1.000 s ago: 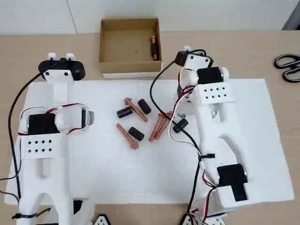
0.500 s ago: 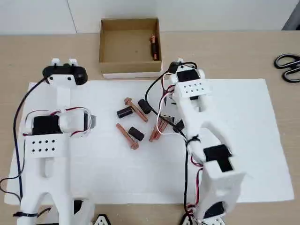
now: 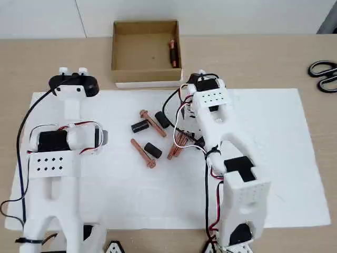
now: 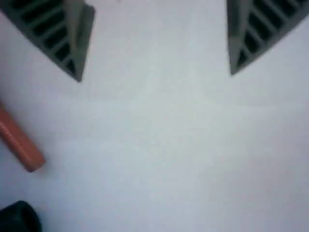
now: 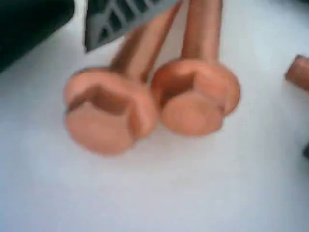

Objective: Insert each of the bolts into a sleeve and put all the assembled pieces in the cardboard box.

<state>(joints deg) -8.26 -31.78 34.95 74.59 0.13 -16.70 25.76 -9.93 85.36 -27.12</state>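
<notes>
Wooden table (image 3: 274,52) under white sheet (image 3: 131,200); cardboard box (image 3: 137,52) beyond sheet edge, one assembled piece (image 3: 171,52) against its wall. Left gripper (image 4: 157,48) spread wide above bare sheet, holding nothing, near single bolt (image 4: 19,145) and black sleeve (image 4: 17,217). Right gripper (image 5: 104,21) close over paired bolts (image 5: 193,101) lying side by side; opening not determinable.

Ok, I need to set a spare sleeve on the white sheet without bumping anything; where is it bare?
Bare: the white sheet between the right arm and its right edge, and the near strip between that arm and the left arm. Crowded: mid-sheet, where loose bolts and sleeves lie beside the right arm.
</notes>
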